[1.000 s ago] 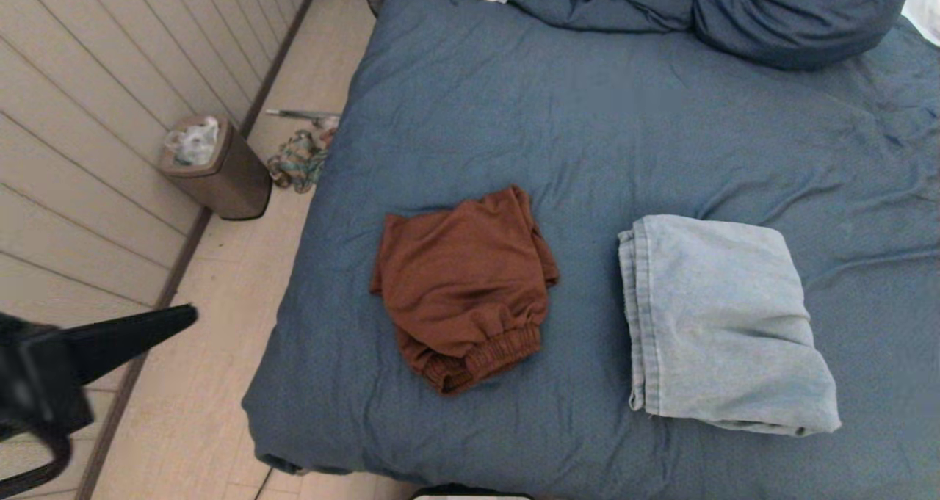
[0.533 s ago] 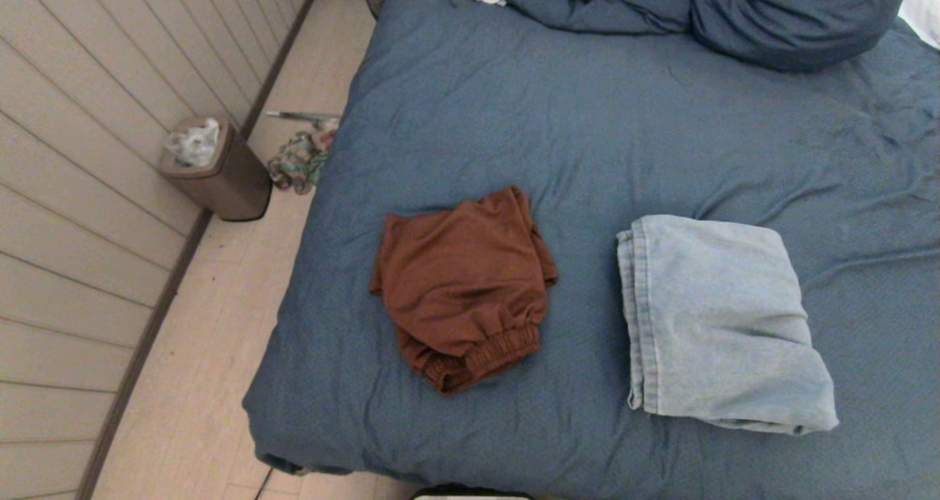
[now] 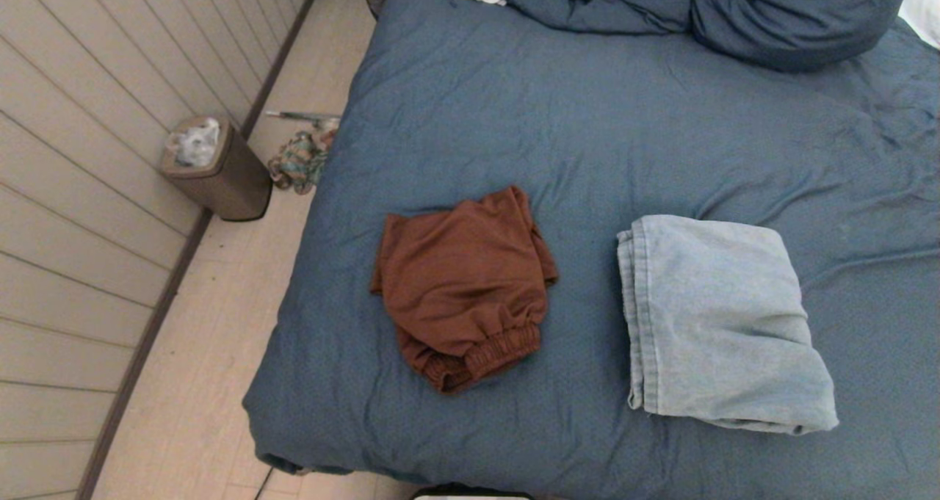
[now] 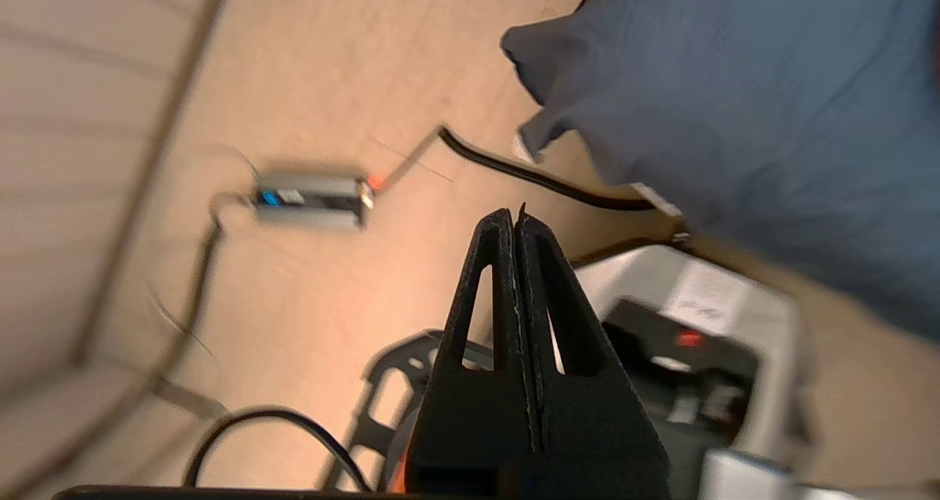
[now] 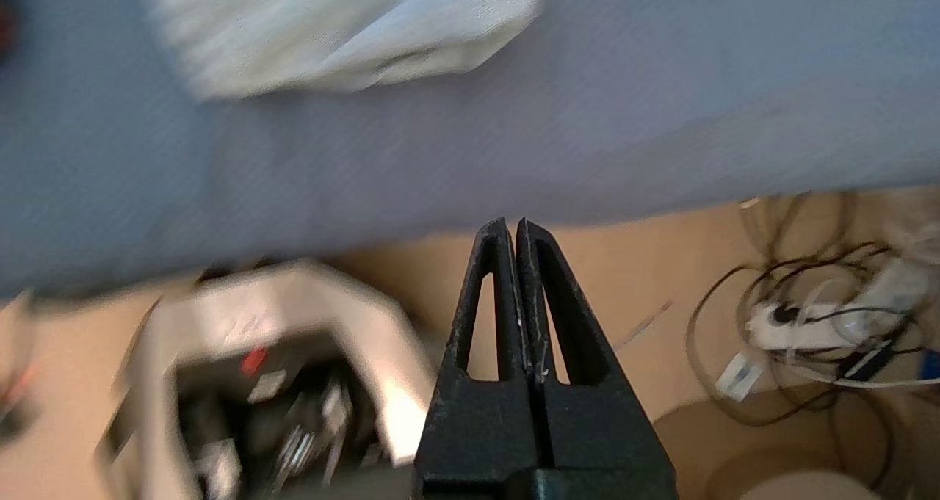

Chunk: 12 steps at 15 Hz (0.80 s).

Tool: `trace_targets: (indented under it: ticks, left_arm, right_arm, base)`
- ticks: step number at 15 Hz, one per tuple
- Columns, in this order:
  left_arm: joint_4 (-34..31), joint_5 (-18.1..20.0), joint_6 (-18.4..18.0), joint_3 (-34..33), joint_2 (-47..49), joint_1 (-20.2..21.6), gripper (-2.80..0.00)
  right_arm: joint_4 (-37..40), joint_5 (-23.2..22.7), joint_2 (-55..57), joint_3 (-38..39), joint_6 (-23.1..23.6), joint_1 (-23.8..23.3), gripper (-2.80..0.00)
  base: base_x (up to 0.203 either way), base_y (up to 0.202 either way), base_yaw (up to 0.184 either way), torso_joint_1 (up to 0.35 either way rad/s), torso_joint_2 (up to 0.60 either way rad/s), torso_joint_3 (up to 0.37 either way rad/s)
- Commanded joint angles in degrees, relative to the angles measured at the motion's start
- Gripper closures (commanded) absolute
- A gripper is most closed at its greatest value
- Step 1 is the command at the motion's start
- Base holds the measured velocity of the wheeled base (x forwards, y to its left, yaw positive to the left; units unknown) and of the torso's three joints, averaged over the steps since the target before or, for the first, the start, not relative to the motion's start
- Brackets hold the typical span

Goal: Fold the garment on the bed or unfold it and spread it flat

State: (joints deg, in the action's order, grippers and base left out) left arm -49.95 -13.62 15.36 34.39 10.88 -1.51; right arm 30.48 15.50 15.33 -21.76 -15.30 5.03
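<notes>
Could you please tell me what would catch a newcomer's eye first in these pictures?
A folded rust-brown garment lies mid-bed on the wide slate-blue bed, with a folded pale blue garment apart to its right. A small brown waste bin stands on the floor by the wall, left of the bed.

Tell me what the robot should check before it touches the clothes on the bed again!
1. Left gripper empty: ok. Its fingers are shut on nothing, above the floor beside the bed's corner.
2. Right gripper empty: ok. Shut on nothing, off the near edge of the bed.
3. Arms clear of the clothes: ok. Neither shows in the head view.
4. Brown garment within sight: ok. It lies folded, left of middle.
5. Light blue garment apart from the brown one: ok. Bare cover lies between them.
6. Folds tidy enough to stop: cannot tell. The brown one looks bunched at its near edge.
</notes>
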Motion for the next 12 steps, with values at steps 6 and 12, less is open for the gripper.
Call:
trace_targets:
  ticks: [6, 12]
  left_arm:
    - [26.05, 12.28, -14.80, -24.73, -10.80, 1.59, 0.00]
    - [26.61, 16.25, -20.19, -25.52, -10.88, 1.51, 0.00]
  right_arm:
    - [-7.72, 2.75, -0.03, 8.42, 7.02, 0.05, 0.00]
    - [-8.37, -0.68, -0.46, 9.10, 22.78, -3.17, 0.00]
  base:
    - [0.000, 0.000, 0.000, 0.000, 0.00, 0.000]
    - [0.000, 0.000, 0.000, 0.000, 0.00, 0.000]
